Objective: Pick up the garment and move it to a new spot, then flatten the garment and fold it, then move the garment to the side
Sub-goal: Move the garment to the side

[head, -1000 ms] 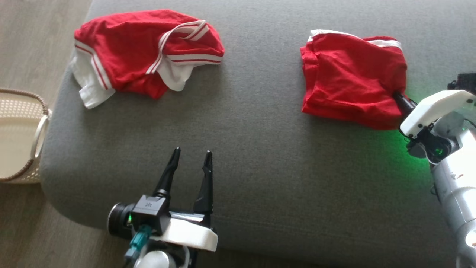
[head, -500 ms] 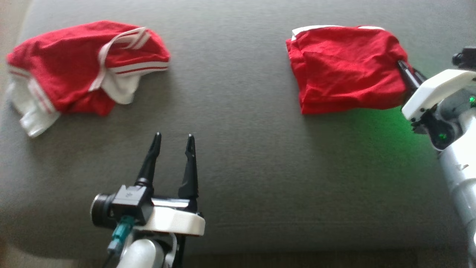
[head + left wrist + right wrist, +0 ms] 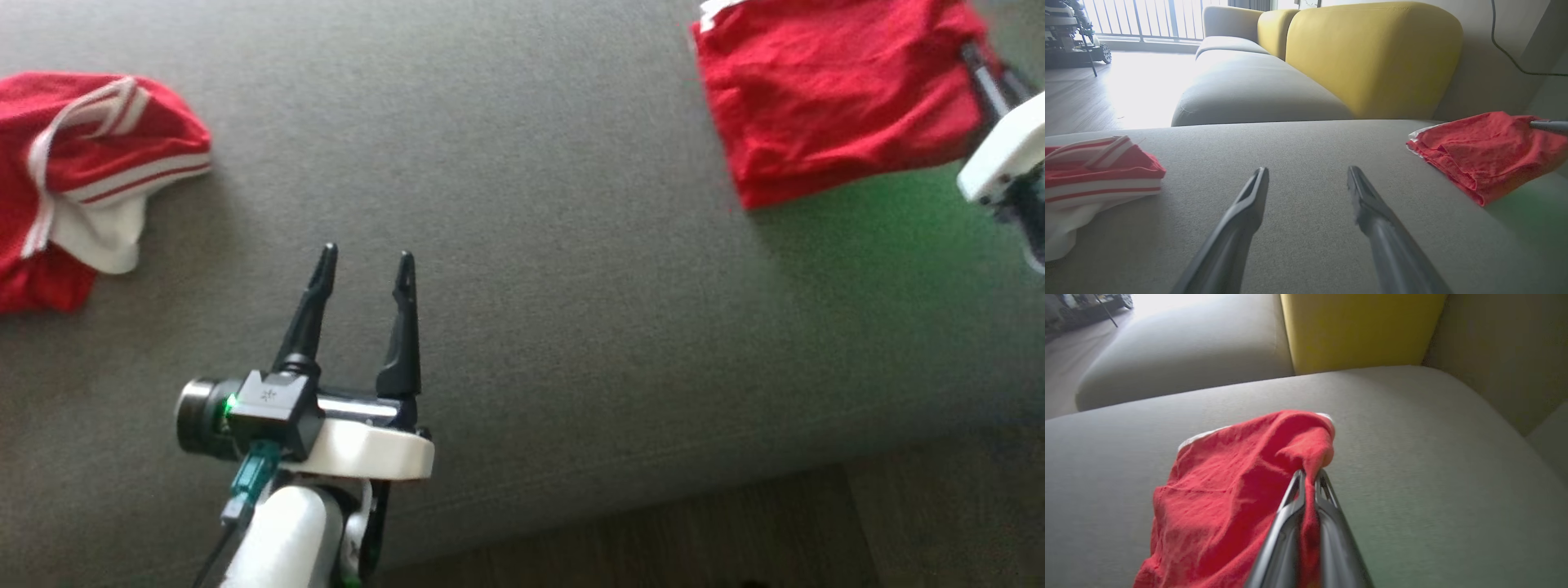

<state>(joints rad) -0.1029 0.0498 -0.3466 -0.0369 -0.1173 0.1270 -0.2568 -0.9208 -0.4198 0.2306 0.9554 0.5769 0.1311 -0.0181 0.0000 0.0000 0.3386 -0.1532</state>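
Grey cushion [image 3: 531, 204], red garment [image 3: 833, 90] at its far right.
The cloth spreads leftward from my right claw [image 3: 1310, 475], which is clamped on its right edge, long axis across me (my left claw [image 3: 363, 265], spread wide and empty, hangs well apart).

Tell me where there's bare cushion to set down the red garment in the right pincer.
The wide bare cushion strip between the striped garment and the held red garment, ahead of the open left pincer. The left end is crowded.
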